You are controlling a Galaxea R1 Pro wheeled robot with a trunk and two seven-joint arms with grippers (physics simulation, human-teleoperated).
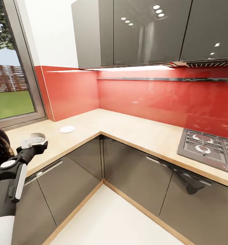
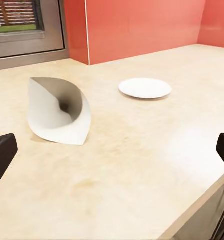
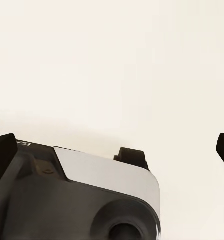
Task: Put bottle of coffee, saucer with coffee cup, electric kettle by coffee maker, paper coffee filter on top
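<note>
On the kitchen countertop (image 2: 142,165), paper coffee filter (image 2: 59,110) and saucer (image 2: 145,88) lie before the released left claw (image 2: 112,150).

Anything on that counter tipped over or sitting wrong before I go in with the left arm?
The paper coffee filter lies on its side on the kitchen countertop, open mouth facing sideways, not on a coffee maker. The saucer sits flat and bare beyond it, apart from it. No spill or damage. The left gripper is open, short of the filter.
</note>
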